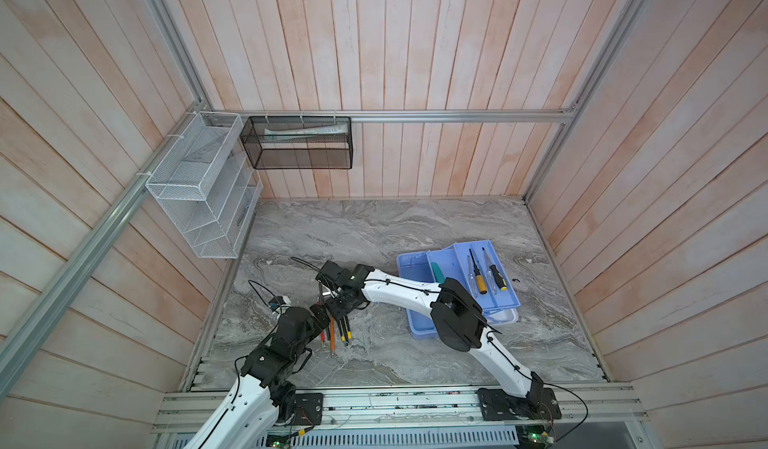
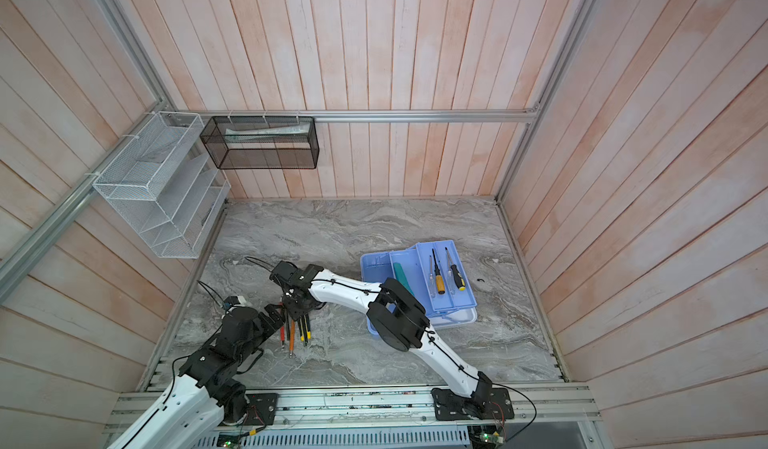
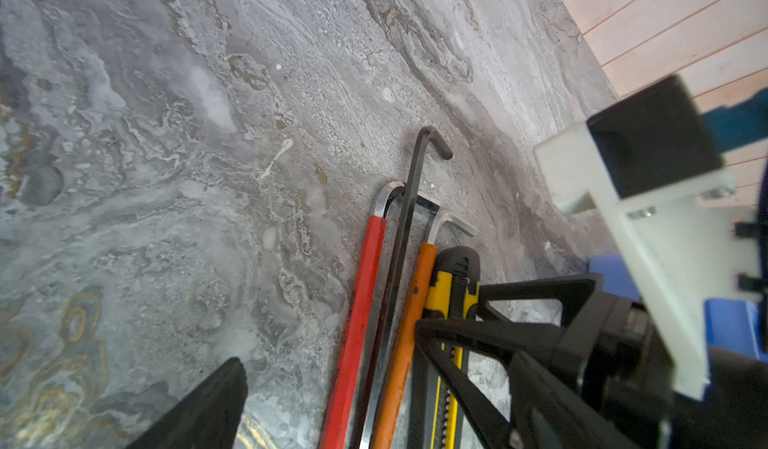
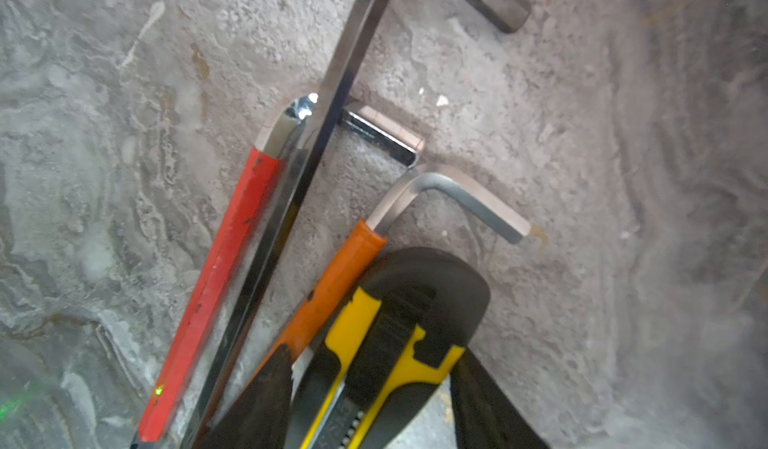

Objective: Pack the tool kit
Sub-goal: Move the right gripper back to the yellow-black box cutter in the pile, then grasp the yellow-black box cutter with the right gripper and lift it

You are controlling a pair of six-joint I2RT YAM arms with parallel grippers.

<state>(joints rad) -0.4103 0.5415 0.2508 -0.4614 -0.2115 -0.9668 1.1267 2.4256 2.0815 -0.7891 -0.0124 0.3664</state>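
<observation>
The right fingers [image 4: 257, 397] stand apart astride the yellow utility knife [image 4: 374, 343], hex keys [image 4: 216, 280] just beside them. The left fingers [image 3: 208, 405] gape wide nearby; the blue toolbox [image 1: 417, 325] sits well apart from both.

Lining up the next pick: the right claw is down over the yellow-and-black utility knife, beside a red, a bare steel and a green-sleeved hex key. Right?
Nearly: the hex key next to the utility knife has an orange sleeve, not green, as the right wrist view shows. The rest stands.
</observation>
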